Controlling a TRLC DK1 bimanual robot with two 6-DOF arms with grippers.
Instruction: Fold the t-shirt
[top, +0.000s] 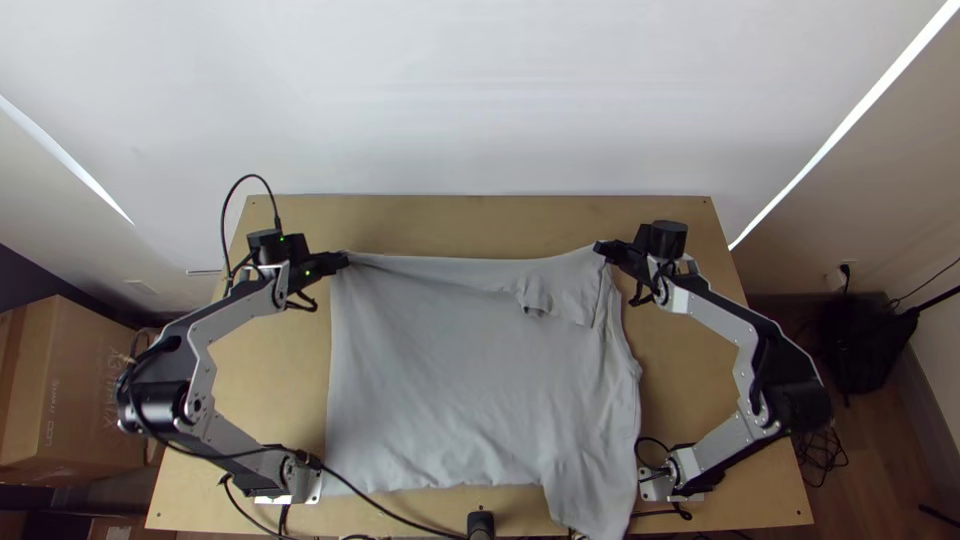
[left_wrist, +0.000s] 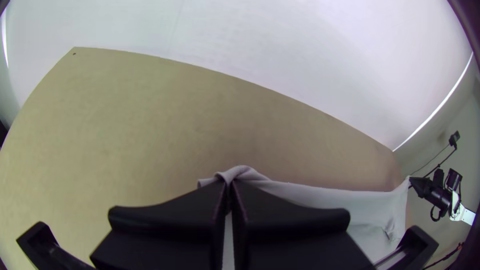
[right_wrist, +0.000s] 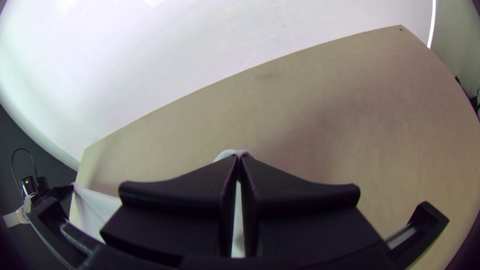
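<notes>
The light grey t-shirt (top: 450, 370) lies spread with some wrinkles, a small bunched fold near its upper right, and a flap hanging over the table's near edge at the lower right. My left gripper (top: 345, 260) is at its far left corner; in the left wrist view the left gripper (left_wrist: 230, 185) is shut on the shirt (left_wrist: 310, 194). At the far right corner is my right gripper (top: 600, 250); in the right wrist view the right gripper (right_wrist: 239, 157) is shut on the shirt (right_wrist: 231, 152). The far edge stretches between both grippers.
The wooden table (top: 480, 220) shows a bare strip beyond the shirt and strips at both sides. A black cable (top: 390, 512) crosses the near left, and a black post (top: 480, 522) stands at the near edge. Cardboard boxes (top: 75, 390) are left of the table.
</notes>
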